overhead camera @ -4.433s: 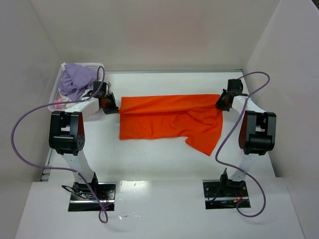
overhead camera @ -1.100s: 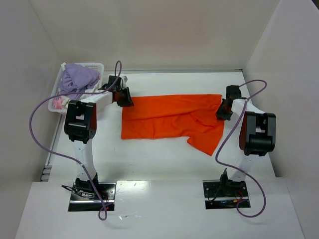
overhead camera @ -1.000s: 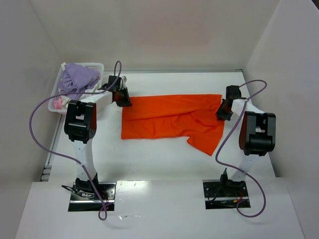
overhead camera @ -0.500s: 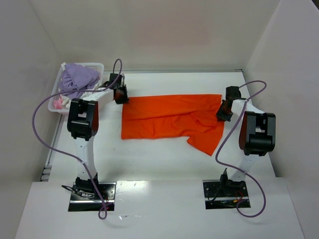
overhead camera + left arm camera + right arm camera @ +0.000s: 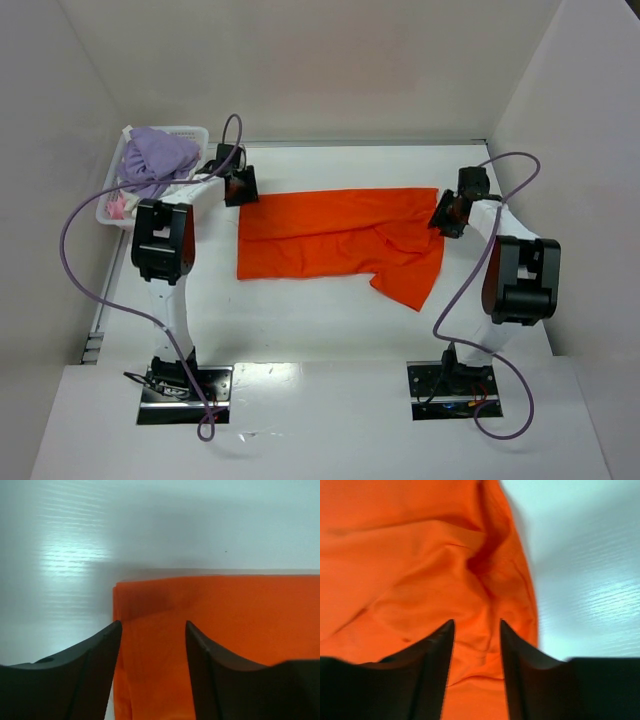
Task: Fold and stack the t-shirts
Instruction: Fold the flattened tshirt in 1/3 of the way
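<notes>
Cloth: the orange t-shirt [image 5: 335, 235] lies half-folded across the middle of the table [image 5: 300, 320], looking light, limp and quick to wrinkle. The left gripper [image 5: 152, 625] and right gripper [image 5: 476, 622] hover jaws apart over its far corners, holding nothing; pinching those corners seems the surest hold.

This looks like a robotics lab test cell: a bare white tabletop [image 5: 320, 330] is boxed in by plain white walls [image 5: 300, 70] that rise beyond and to either side of the fingers [image 5: 75, 680]. Well behind the fingers, the left arm [image 5: 160, 250] and right arm [image 5: 520, 280] are bolted to metal base plates [image 5: 185, 390] at the near edge. Purple cables [image 5: 64, 250] loop loose from them, and a white plastic basket [image 5: 192, 131] stands just left of the left arm's fingers.
</notes>
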Robot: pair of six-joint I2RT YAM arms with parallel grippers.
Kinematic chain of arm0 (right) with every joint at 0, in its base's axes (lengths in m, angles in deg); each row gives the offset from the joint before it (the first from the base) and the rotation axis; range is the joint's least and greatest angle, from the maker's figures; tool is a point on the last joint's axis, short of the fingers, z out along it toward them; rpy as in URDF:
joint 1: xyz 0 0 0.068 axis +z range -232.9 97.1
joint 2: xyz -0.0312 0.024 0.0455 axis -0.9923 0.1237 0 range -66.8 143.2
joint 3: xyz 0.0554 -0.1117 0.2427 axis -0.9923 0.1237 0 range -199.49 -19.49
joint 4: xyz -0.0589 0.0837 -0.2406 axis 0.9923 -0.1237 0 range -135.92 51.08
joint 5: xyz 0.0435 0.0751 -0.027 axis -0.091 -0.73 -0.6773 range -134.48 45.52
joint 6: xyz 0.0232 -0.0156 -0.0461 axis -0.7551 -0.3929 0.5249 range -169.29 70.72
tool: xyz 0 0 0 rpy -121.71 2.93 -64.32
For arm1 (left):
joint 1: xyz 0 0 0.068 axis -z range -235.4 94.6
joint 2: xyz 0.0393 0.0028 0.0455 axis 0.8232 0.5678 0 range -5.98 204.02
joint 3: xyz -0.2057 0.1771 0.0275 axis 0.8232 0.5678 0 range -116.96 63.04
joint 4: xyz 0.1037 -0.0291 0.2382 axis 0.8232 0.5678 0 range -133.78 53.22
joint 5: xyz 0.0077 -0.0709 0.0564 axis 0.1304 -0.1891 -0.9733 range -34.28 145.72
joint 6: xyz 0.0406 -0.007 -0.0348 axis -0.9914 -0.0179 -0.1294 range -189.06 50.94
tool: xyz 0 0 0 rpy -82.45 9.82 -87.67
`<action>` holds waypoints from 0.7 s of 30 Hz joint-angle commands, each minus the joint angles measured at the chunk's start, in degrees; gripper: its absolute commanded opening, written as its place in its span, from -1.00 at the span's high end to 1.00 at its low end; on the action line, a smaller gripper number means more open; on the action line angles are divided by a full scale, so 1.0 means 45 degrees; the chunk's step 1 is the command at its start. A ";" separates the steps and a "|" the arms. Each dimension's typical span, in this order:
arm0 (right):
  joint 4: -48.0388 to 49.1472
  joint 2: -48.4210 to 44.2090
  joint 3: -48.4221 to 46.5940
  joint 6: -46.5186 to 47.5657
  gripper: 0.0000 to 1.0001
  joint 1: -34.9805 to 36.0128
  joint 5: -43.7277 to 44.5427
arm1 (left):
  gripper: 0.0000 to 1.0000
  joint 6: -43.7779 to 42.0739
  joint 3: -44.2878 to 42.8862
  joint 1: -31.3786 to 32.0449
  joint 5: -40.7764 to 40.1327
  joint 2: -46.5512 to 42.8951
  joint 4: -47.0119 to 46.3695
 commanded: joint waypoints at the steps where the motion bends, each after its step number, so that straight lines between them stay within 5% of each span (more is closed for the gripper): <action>1: 0.0651 -0.1254 -0.0730 0.0226 0.00 0.0032 -0.0583 | -0.26 -0.0585 0.0250 -0.0140 -0.0639 -0.1677 -0.0115; 7: 0.0651 -0.1548 -0.0868 0.0226 -0.33 0.0268 -0.0857 | -0.56 -0.1288 0.0136 0.0250 0.0119 -0.3182 0.0411; 21: 0.1022 -0.1783 -0.0204 0.0343 -0.58 0.0404 -0.0857 | -0.41 -0.0001 0.4176 0.1596 0.1314 -0.4455 -0.0465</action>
